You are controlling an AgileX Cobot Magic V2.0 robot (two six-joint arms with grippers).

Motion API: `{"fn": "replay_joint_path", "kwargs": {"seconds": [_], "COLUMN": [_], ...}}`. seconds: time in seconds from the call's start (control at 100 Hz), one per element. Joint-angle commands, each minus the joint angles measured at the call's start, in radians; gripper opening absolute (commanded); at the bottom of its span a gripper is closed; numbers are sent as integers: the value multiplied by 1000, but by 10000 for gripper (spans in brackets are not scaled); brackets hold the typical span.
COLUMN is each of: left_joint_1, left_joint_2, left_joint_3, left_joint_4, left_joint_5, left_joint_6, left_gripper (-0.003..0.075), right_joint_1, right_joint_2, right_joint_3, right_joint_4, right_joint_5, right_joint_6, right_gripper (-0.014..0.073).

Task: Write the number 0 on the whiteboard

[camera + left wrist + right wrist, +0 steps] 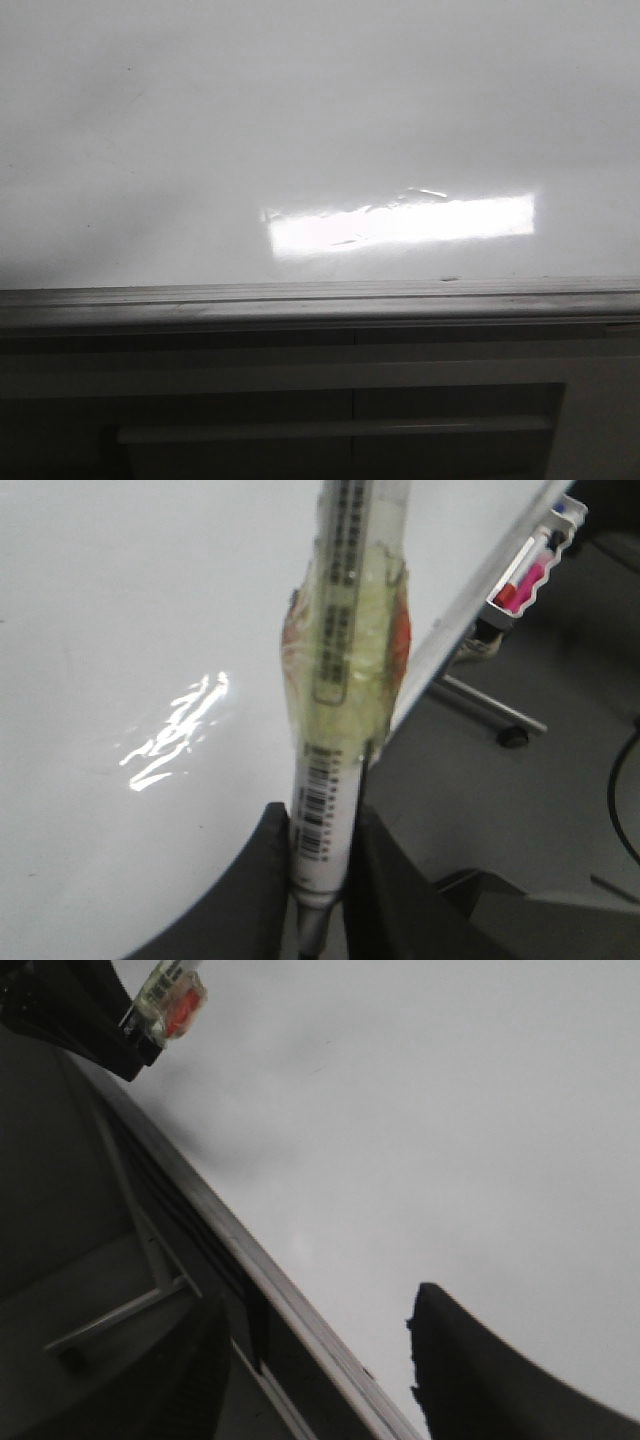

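Observation:
The whiteboard (300,120) fills most of the front view, glossy white with a grey ridged frame edge (320,300) along its bottom; no drawn 0 shows on it. Neither gripper shows in the front view. In the left wrist view my left gripper (318,880) is shut on a white marker (335,730) with barcodes and yellowish tape round its middle, held over the whiteboard (120,630). The marker's tip is at the bottom edge of the view. In the right wrist view my right gripper (320,1360) is open and empty, over the whiteboard's (430,1110) frame edge.
A bright rectangular glare (400,225) lies on the board. Below the frame are the grey floor and the board's stand. A holder with red and pink markers (530,570) sits at the board's edge; it shows in the left wrist view. A cable (615,790) lies on the floor.

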Motion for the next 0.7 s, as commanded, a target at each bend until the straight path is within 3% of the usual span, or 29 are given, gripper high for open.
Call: {"fn": "replay_joint_path", "kwargs": {"seconds": [0.0,0.12,0.28,0.53,0.69], "left_joint_1": [-49,-148,-243,-277,-277], "left_joint_2": [-15,-15,-15,-15,-15], "left_joint_3": [-29,-29,-29,-29,-29], "left_joint_4": [-27,67,197,207,206], "left_joint_5": [42,66,7,-75,-75], "left_joint_6": [90,176,180,180,190], "left_gripper": [-20,-20,-20,-20,-20], "right_joint_1": [69,199,333,523,593], "right_joint_2": [81,182,271,331,359], "right_joint_3": [-63,-116,-171,-189,-189], "right_joint_4": [52,50,48,48,48], "right_joint_5": [-54,-128,-192,-268,-384], "right_joint_6": [-44,-63,-115,-146,-146], "right_gripper": [351,351,355,388,387]}}
